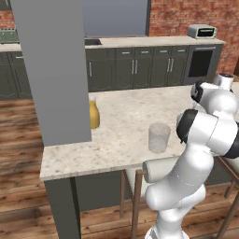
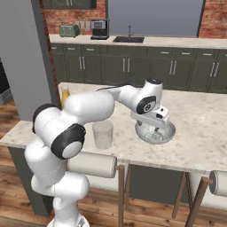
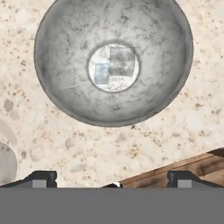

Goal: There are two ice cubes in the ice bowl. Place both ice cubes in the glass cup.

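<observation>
- The robot's pincer (image 3: 112,180) hangs spread and empty above the ice bowl (image 3: 65,94), its two dark fingertips (image 3: 41,178) wide apart at the bottom of the hand view
- Both ice cubes (image 3: 121,61) lie touching on the bowl's flat centre; the smaller bluish one (image 3: 101,73) sits left of the larger grey one in the hand view
- In the right base view the ice bowl (image 2: 169,133) stands on the speckled desk (image 2: 199,128), with the glass cup (image 2: 103,134) apart to its left and the yellow-orange jug (image 1: 94,114) further left by the grey pillar (image 1: 53,70)
- The cubes look light, hard and probably slick; a squeeze across two flat opposite faces, low on the block, seems safest
- Taking the larger cube first risks nudging its neighbour, since they touch
</observation>
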### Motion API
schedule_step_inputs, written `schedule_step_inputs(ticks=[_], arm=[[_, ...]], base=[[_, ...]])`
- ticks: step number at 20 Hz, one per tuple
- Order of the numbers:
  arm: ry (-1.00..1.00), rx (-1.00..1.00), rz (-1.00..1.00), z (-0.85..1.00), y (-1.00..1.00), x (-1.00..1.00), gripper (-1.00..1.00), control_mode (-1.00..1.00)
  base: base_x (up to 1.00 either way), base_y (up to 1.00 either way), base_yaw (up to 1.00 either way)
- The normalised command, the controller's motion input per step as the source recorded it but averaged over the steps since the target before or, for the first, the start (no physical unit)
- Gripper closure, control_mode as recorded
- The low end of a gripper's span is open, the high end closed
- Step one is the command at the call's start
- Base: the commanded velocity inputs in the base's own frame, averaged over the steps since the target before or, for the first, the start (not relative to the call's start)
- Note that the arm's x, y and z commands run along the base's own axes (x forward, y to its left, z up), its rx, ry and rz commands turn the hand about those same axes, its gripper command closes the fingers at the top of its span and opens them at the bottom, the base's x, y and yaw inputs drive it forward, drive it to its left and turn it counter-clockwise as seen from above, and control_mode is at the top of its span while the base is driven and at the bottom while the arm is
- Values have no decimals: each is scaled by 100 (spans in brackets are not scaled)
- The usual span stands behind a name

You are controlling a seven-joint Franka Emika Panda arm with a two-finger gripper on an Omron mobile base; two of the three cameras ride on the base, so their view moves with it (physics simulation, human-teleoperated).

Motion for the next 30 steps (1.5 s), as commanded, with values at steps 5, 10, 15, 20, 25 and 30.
schedule_step_inputs(ticks=[5, 10, 15, 20, 25, 30], arm=[[0, 0, -9, -21, -5, 21, -100, -100], [0, 0, -9, -23, -5, 21, -100, -100], [0, 0, -5, -29, -11, 18, -100, -100], [0, 0, 0, -20, -15, 23, -100, -100], [1, 0, 0, -16, -19, 19, -100, -100], [1, 0, 0, -15, -15, 24, -100, -100]], base=[[0, 0, 0], [0, 0, 0], [0, 0, 0], [0, 0, 0], [0, 0, 0], [0, 0, 0]])
